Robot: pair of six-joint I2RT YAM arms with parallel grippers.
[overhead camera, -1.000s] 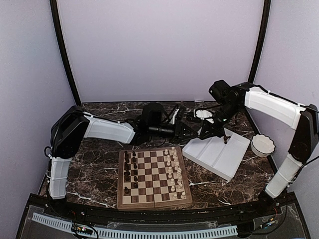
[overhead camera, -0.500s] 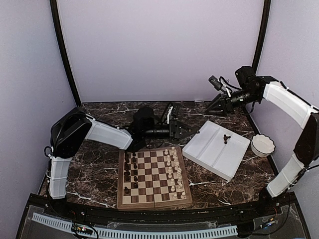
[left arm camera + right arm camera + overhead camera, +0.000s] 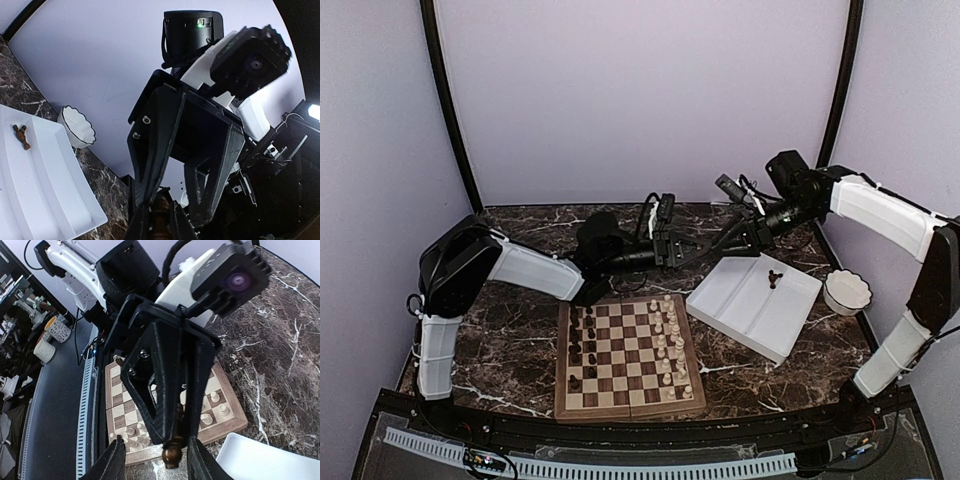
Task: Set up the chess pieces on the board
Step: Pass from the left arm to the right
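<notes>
Left hand (image 3: 172, 432) pinched shut on a dark chess piece (image 3: 172, 454), held in the air. Right hand (image 3: 156, 463) spread open, fingers either side of the piece, not touching. Both hands are behind the board (image 3: 620, 412), above the tabletop (image 3: 510, 340), near the white tray (image 3: 750, 315).

Wooden board (image 3: 625, 380), glossy marble table (image 3: 510, 340)

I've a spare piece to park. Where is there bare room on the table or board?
Free: marble left of the board, marble right of it in front of the tray, and the board's middle files. Crowded: its left files with chess pieces, right files with white pieces, and behind it, where left claw and right claw meet.
</notes>
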